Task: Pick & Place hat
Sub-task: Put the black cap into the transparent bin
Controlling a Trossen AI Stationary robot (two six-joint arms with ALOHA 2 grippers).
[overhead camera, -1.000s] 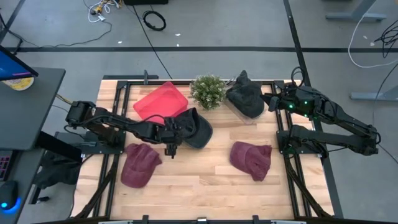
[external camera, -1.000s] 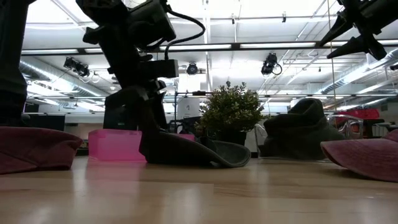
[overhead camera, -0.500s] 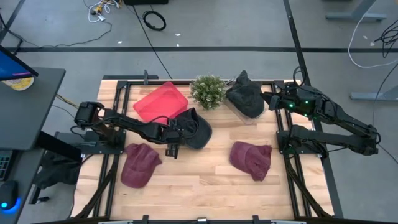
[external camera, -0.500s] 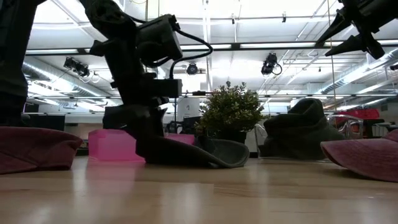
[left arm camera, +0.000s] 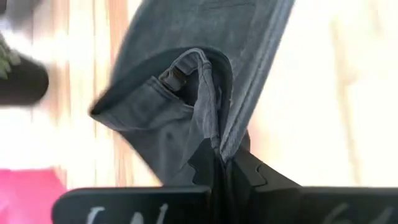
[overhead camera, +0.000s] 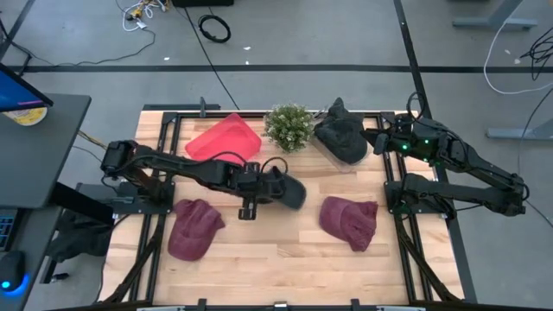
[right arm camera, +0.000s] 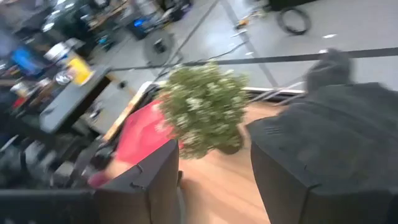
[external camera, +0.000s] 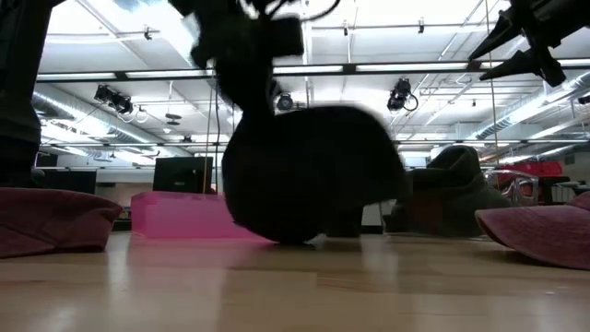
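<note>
Taking the potted plant [overhead camera: 289, 127] as the fixed mark, nearest the table's front edge lie two maroon hats, one [overhead camera: 191, 228] forward and left of the plant, the other [overhead camera: 350, 220] forward and right of it.

Next comes the work itself. The left gripper [overhead camera: 259, 189] is just forward of the plant and a little left, clamped on the edge of the dark grey hat [overhead camera: 285, 190]; the left wrist view shows its fingers pinched together on a fold of the fabric by the back strap [left arm camera: 180, 78]. In the low view the dark grey hat [external camera: 309, 175] hangs as a rounded mass with its bottom at or barely off the table [external camera: 295, 286] (I cannot tell which).

The risks, as I judge them: the hold is on thin, limp cloth, so a quick swing could let the fold slide out. The hanging crown may drag on the wood and tug against the grip. The hat could also brush the plant or the red tray [overhead camera: 223, 141], which sits just left of the plant, if carried that way too low.

Farthest back, a second dark hat [overhead camera: 340, 136] rests just right of the plant. The right gripper [overhead camera: 378, 138] waits beside that hat, on its far side from the plant, fingers spread and empty.
</note>
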